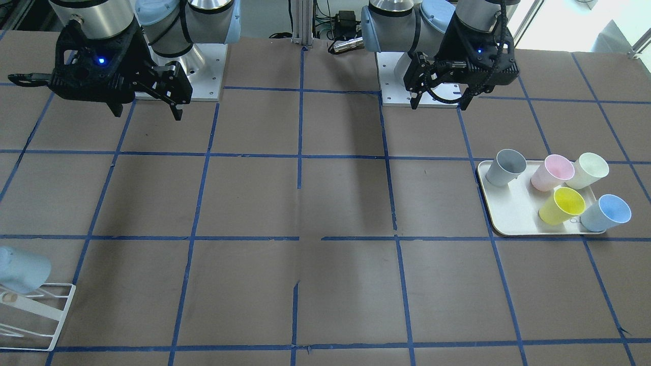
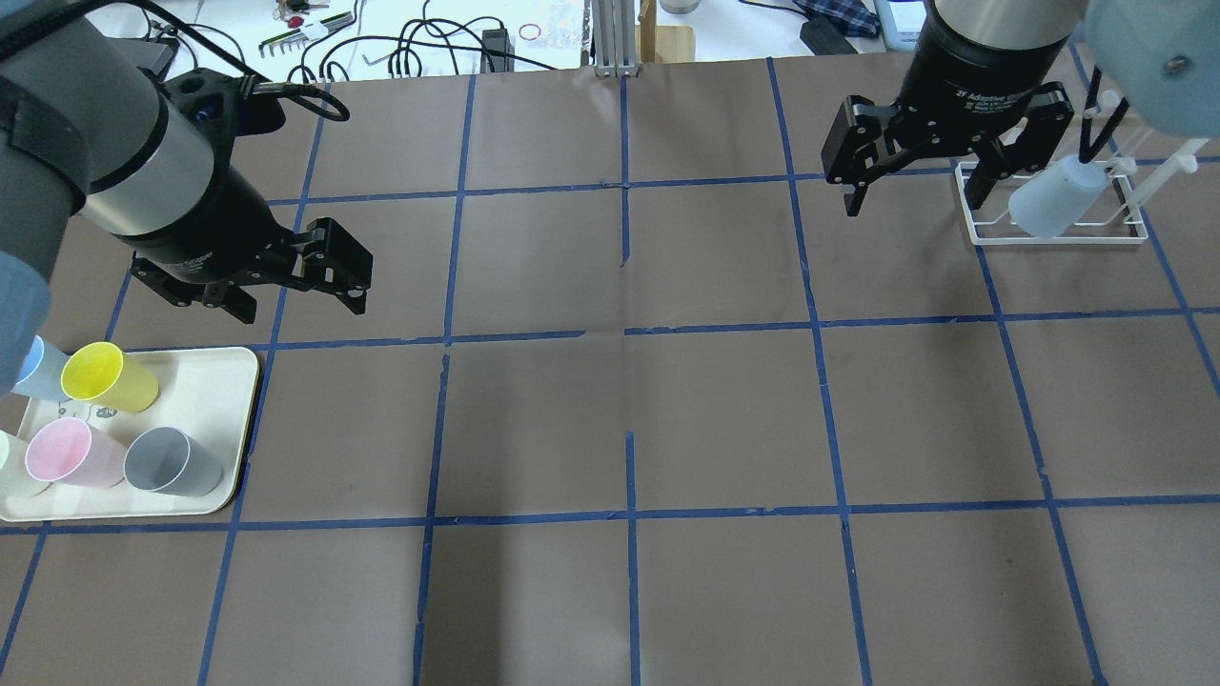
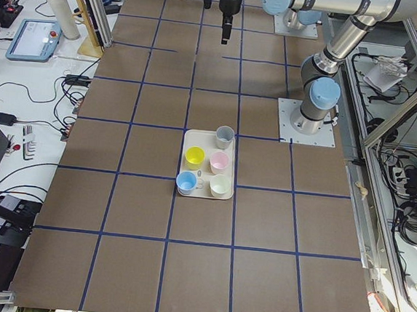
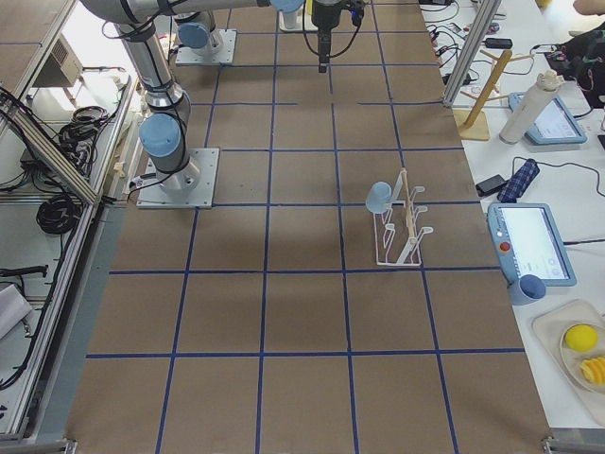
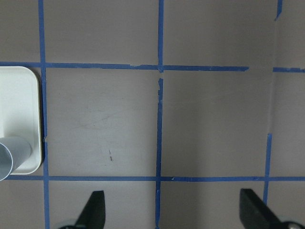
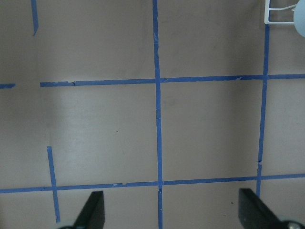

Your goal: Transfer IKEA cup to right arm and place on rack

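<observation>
Seen from overhead, your brown paper-covered table point(image 2: 724, 419), gridded in blue tape, hosts two silver-grey robot arms. The left arm point(image 2: 114, 162), trailing a looped black cable, enters at 10 o'clock and the right arm point(image 2: 991, 38) at 1 o'clock. At 8 o'clock sits the cream rounded-corner plastic tray point(image 2: 214, 381), holding a yellow tumbler point(image 2: 110, 376), a pink tumbler point(image 2: 71, 453), a grey tumbler point(image 2: 172, 462), a cream tumbler point(image 1: 589, 170) and a second pale blue tumbler point(image 1: 608, 213). At 2 o'clock stands the white thin-wire metal rack point(image 2: 1058, 241), and there your job looks all but finished. The hand-over and the placing appear done, and little seems left beyond parking the arms. The black two-finger right gripper point(image 2: 915, 205) shows at the rack's 9 o'clock from overhead, though the front camera puts it well apart from the rack. Its jaws are spread wide and hold nothing. The black left gripper point(image 2: 305, 310) hovers at the tray's 1 o'clock, likewise spread and empty. Both wrist cameras show only table between the fingertips. The IKEA cup point(image 2: 1053, 205), a small pale blue plastic tumbler, tapered and handleless, rests on the rack. It is tipped over the slanted prongs, narrow base toward 1 o'clock and wide mouth toward 7 o'clock. Its wall looks smooth and unmarked; how firmly it sits, you cannot tell.
</observation>
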Controlling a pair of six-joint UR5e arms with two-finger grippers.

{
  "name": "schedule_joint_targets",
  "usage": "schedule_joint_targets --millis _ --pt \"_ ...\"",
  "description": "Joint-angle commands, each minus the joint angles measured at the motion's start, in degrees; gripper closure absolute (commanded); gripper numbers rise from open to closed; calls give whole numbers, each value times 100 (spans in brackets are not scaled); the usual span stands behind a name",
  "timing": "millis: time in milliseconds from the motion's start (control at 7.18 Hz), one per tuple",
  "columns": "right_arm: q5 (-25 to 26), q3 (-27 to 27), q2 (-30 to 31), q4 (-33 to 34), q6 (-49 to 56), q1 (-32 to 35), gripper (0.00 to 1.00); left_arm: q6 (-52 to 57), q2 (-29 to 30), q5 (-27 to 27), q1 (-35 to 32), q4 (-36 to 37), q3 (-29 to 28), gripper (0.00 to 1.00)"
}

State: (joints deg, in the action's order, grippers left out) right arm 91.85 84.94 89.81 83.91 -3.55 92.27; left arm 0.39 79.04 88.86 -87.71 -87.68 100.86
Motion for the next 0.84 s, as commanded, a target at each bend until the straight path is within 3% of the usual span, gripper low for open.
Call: schedule_joint_targets --millis 0,697 --pt "-271 -3 -24 264 -5 10 0 -21 41 306 0 -108 -5 0" --pt "-317 23 -43 433 30 10 0 -21 -3 246 0 -329 -13 0"
